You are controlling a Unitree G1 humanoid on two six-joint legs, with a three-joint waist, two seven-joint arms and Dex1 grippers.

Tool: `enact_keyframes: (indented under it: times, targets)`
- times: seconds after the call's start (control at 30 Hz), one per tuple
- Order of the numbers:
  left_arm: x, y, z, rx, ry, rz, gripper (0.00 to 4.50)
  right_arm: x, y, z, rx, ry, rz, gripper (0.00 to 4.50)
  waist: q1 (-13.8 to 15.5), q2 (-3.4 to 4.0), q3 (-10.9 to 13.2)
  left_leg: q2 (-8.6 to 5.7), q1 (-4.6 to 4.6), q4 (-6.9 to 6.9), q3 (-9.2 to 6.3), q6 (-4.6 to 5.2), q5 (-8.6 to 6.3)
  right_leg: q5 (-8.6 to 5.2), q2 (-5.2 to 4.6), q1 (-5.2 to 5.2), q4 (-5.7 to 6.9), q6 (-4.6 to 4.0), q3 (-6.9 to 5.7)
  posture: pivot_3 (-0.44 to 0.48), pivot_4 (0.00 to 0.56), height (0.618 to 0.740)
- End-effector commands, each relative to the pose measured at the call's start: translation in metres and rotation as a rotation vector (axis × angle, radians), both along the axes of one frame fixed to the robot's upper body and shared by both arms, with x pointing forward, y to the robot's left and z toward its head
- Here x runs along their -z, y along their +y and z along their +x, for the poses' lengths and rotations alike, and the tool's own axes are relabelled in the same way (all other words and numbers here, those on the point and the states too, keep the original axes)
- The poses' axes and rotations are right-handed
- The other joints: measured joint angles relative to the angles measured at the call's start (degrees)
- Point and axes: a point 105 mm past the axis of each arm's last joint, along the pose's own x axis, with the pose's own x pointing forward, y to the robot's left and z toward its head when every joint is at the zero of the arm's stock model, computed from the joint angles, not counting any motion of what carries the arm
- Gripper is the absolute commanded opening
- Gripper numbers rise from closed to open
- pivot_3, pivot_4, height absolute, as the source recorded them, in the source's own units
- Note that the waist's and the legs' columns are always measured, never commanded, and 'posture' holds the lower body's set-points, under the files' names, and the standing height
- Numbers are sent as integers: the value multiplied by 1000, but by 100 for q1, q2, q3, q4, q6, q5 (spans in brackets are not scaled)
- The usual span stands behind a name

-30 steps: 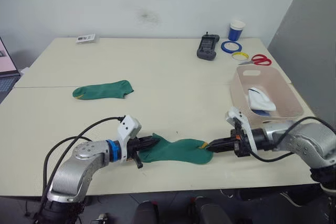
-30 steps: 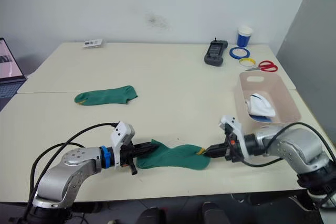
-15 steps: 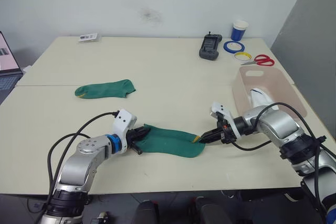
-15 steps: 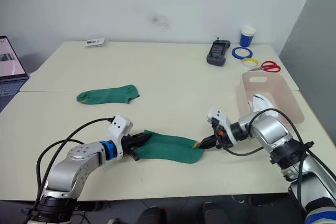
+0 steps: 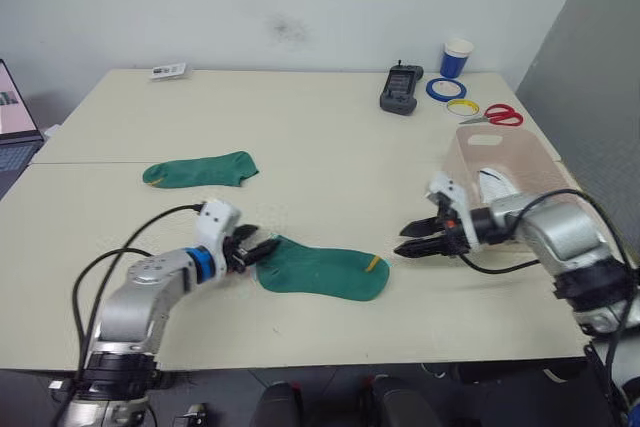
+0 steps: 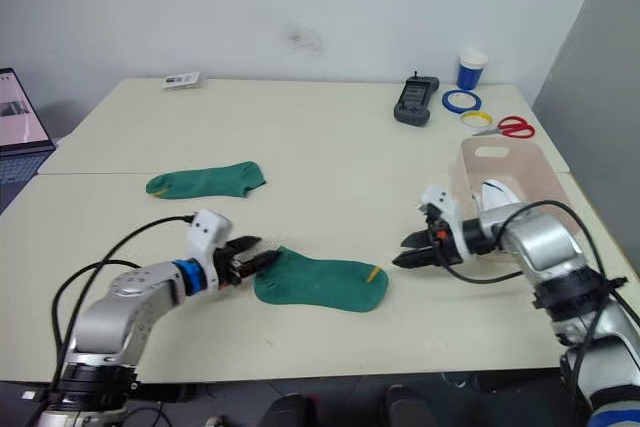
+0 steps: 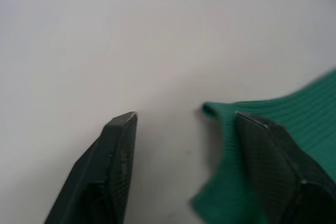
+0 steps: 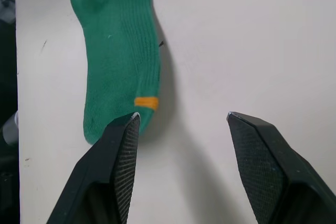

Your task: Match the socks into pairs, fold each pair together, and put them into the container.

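Left eye view: a dark green sock [image 5: 322,271] lies flat near the front of the table [image 5: 320,147], with the left gripper [image 5: 253,249] at its cuff end and the right gripper [image 5: 412,239] beside its toe; both stand spread and empty. A second green sock [image 5: 198,169] lies well apart, farther back on the left. The pink container [image 5: 505,162] sits at the right edge with something white inside, probably a sock, though I cannot tell for sure.

Left wrist view: the fingers [image 7: 113,161] are wide apart, one over the sock's cuff corner.

Right wrist view: the fingers [image 8: 122,158] are wide, the toe with its yellow stripe [image 8: 146,102] just off one tip.

Being thin, limp ribbed knit, the sock should be light and will sag and fold wherever lifted; pinching the cuff edge or toe looks best.
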Motion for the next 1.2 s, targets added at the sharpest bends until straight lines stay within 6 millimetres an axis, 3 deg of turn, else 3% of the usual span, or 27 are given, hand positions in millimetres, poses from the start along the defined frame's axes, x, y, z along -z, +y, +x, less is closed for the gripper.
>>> enact_keyframes:
  times: [0.03, 0.17, 0.37, 0.5, 0.6, 0.7, 0.9, 1.1, 1.2]
  targets:
    - [-15, 3, -16, 90, -2, -46, 3104, -9, 5, -14, 38, -27, 41, 2656, -13, 0, 0, 1, 1, -3, -1, 0, 0, 0, 0, -1, -1, 0, 2, 0, 150, 740]
    - [-6, 7, -25, 102, 41, -30, 3104, 2, 15, -28, 135, -6, 75, 2656, -12, 0, 0, 0, 11, -21, 0, -2, 1, 0, -12, -2, -1, 1, 10, 0, 150, 740]
    - [10, -7, -24, 115, 60, -5, 3104, 28, 34, -53, 212, 73, 79, 2656, -2, 0, 0, -3, 9, -25, 1, -4, 2, 0, -18, 0, -12, 2, 9, 0, 150, 740]
    - [21, -10, -21, 127, 73, 21, 3104, 33, 41, -61, 233, 100, 80, 2656, 2, 1, 0, -3, 8, -32, 2, -4, 2, 0, -18, 0, -22, 2, 11, 0, 150, 740]
    - [26, -12, -21, 153, 76, 33, 2548, 35, 46, -58, 259, 91, 87, 2656, 1, 2, -1, -4, 11, -35, 2, -4, 2, 0, -17, 1, -21, 2, 8, 0, 150, 740]
    - [27, -17, -23, 179, 83, 25, 1628, 35, 55, -52, 276, 80, 107, 2013, 0, 1, -1, -4, 11, -37, 3, -3, 2, 0, -16, 2, -24, 2, 8, 0, 150, 740]
    - [25, -18, -33, 173, 88, -3, 1, 34, 56, -47, 277, 76, 121, 138, -3, 1, -2, -5, 8, -50, 6, -3, 2, 0, -18, 2, -46, 3, 12, 0, 150, 740]
    - [22, -25, -47, 143, 85, -39, 0, 29, 40, -43, 274, 67, 121, 23, -3, 1, -2, -2, 8, -60, 5, -3, 2, 0, -18, 2, -56, 3, 11, 0, 150, 740]
    - [21, -36, -60, 105, 100, -84, 0, 23, 31, -48, 175, 100, 102, 23, -11, 6, 1, -3, 9, -60, 4, -3, 2, 1, -16, 4, -54, 3, 5, 0, 150, 740]
